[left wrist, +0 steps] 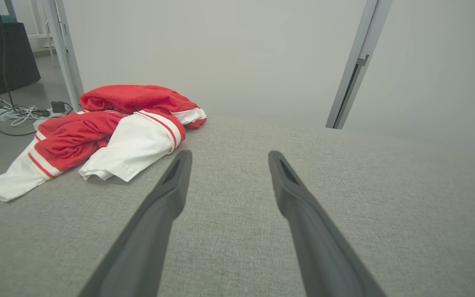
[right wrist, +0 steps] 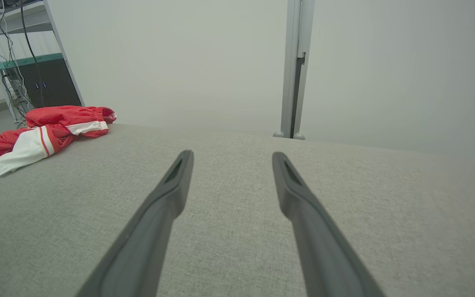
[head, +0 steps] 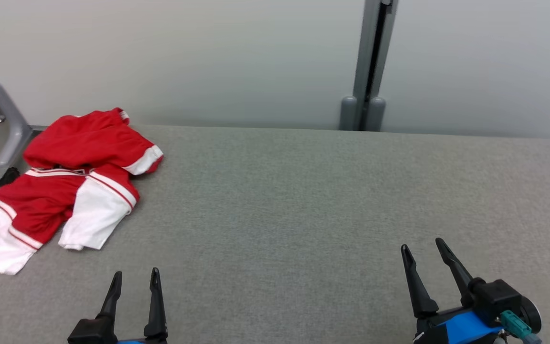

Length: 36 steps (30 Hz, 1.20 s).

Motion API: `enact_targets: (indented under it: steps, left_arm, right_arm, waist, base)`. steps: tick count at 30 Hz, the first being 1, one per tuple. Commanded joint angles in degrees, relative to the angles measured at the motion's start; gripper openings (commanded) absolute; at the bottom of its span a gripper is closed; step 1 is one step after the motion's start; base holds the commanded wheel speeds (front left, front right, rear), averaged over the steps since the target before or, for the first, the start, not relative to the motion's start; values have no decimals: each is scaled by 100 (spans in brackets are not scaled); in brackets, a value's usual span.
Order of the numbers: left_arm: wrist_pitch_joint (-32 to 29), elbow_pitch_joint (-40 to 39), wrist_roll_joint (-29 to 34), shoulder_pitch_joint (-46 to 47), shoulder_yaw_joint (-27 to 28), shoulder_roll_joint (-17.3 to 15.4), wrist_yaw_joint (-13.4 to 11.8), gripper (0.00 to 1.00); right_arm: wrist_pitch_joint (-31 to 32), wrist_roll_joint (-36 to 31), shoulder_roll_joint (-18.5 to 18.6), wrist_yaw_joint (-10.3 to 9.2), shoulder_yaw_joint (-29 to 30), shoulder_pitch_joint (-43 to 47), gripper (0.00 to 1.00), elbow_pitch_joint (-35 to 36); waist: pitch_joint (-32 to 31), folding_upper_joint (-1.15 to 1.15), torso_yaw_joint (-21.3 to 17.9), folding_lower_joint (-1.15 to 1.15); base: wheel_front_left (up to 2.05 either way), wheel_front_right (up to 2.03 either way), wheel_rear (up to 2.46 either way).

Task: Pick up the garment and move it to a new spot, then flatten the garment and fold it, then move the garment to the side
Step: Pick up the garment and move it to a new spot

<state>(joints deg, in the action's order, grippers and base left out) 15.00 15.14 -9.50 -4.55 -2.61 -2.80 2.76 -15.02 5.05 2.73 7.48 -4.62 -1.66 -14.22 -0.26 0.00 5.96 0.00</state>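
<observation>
One red-and-white garment (head: pixel 77 177) lies crumpled at the far left corner of our grey fabric-covered bench (head: pixel 303 200), a white hem reaching its left edge. Our left hand (head: pixel 136 272) and right hand (head: pixel 421 244) hover over the near side, fingers spread and holding nothing, well apart from it; a pale wall (head: pixel 208 57) and grey post (head: pixel 368 62) stand behind.

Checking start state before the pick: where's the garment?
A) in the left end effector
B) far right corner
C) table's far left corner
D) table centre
C: the red-and-white garment lies crumpled at the table's far left corner, partly over its edge.
</observation>
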Motion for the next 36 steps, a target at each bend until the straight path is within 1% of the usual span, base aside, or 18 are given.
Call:
enact_targets:
  steps: [1, 11, 14, 17, 23, 29, 33, 36]
  left_arm:
    - [28, -20, 38, 57, 16, -15, -12, 100]
    - [28, -135, 130, -107, 112, -60, -54, 100]
    - [28, -152, 119, -148, 154, -108, -53, 100]
    - [28, -182, 91, -218, 237, -141, -70, 100]
    - [28, -302, 49, -350, 314, -174, -131, 100]
    - [28, -401, -28, -427, 461, -183, -190, 100]
    - [28, -596, -156, -428, 724, -278, -280, 100]
    - [27, -761, -250, -286, 994, -477, -331, 100]
  right_arm:
    - [-24, -47, 25, 2, 37, 62, 100, 10]
    - [-23, 65, 25, 2, -159, 94, 100, -18]
    - [-23, 119, 28, 2, -247, 117, 100, -37]
    - [-23, 176, 26, 2, -375, 119, 100, -48]
    - [-23, 191, 27, 2, -531, 99, 100, -53]
    - [-23, 131, 27, 2, -659, 132, 100, -30]
    - [-23, 46, 27, 2, -628, 133, 100, 27]
    - [-23, -48, 26, 2, -563, 77, 100, 85]
  waist:
    - [78, 0, 223, 0]
    - [-39, 0, 1542, 0]
    - [-93, 0, 1855, 0]
    - [-131, 0, 2046, 0]
    - [-160, 0, 2157, 0]
    - [-148, 0, 2040, 0]
    - [-61, 0, 1903, 0]
    - [56, 0, 1795, 0]
  base:
    - [0, 0, 0]
    - [0, 0, 0]
    - [0, 0, 0]
    - [0, 0, 0]
    - [0, 0, 0]
    - [0, 0, 0]
    - [0, 0, 0]
    - [0, 0, 0]
